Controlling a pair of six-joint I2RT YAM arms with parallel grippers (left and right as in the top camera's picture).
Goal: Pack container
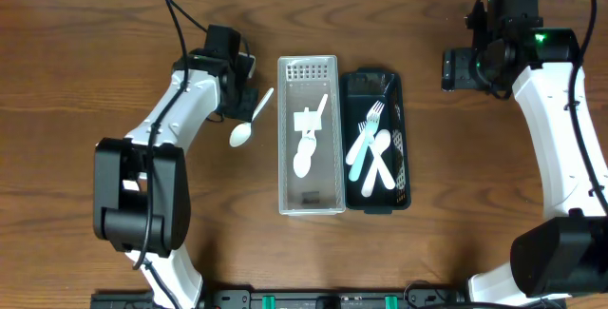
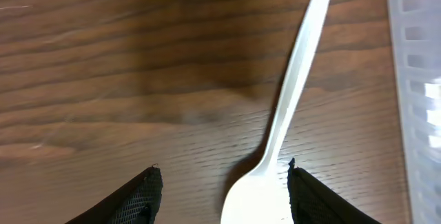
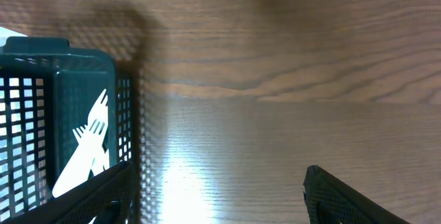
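From overhead, the left gripper [image 1: 245, 88] hangs close to a loose spoon [image 1: 255, 114] that lies on the table, with the clear tray [image 1: 282, 157] just beyond it. The tray already holds some white cutlery [image 1: 305, 152]. The dark basket [image 1: 402, 190] touching its far side holds a fork and spoons [image 1: 372, 147]. The right gripper [image 1: 454, 69] is well apart from the basket, off its outer side.

At the left wrist, the left gripper [image 2: 224, 170] is released, its jaws standing apart. The spoon [image 2: 286, 114] has its bowl between them, nearer the tray-side finger, and its handle points away. Whether anything touches it I cannot tell, but it looks to be lying free.

At the right wrist, the right gripper [image 3: 219, 171] is released and spread wide over bare wood, with the basket [image 3: 83, 65] off to one side.

Packing looks partly done: most pieces are stowed, and this spoon and another white piece are left outside.
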